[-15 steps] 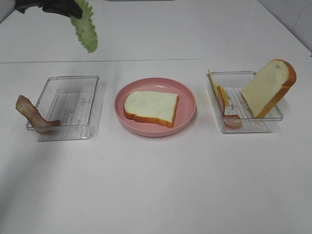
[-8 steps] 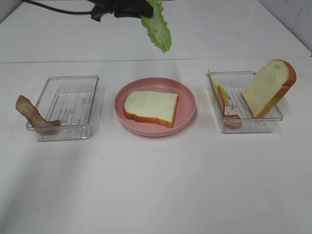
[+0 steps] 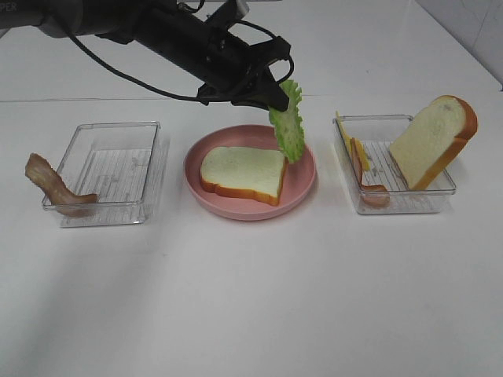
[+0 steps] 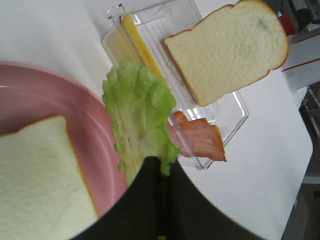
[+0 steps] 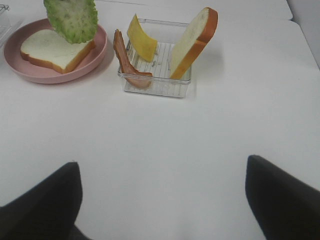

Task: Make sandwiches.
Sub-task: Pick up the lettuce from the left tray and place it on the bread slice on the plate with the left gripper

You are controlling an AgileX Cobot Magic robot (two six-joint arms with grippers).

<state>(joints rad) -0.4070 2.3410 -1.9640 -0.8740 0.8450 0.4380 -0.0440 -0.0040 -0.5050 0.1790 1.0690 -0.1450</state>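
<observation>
Exterior high view: a white tabletop (image 3: 251, 298) carries a round pink plate (image 3: 302, 188) in the middle, with a clear left tray (image 3: 118, 169) on one side and a clear right tray (image 3: 409, 203) on the other. A black arm reaches in from the upper left. Its left end effector (image 3: 273, 99) is closed on the top edge of a ruffled green lettuce (image 3: 289, 126), which hangs down over the right part of the plate. The leaf's lower tip overlaps the right edge of a bread slice (image 3: 240, 173) lying flat on the plate. Whether leaf and bread touch cannot be told.

Left wrist view: two dark fingers pinch one end of the leaf, and the rest spreads out above the plate rim.

The left bacon (image 3: 53, 185), a wavy brown strip, lies across the left tray's outer front corner with one end sticking out past the rim. In the right tray, the right bacon (image 5: 122, 52) stands on edge along the wall nearest the plate. The cheese (image 5: 141, 38) stands upright just beside it. A second slice (image 3: 434, 140) leans tilted against the far wall, its crust rising above the rim.

Right wrist view: the right end effector (image 5: 165, 200) is over bare tabletop, well apart from the right tray, its two dark fingers spread wide and holding nothing.
</observation>
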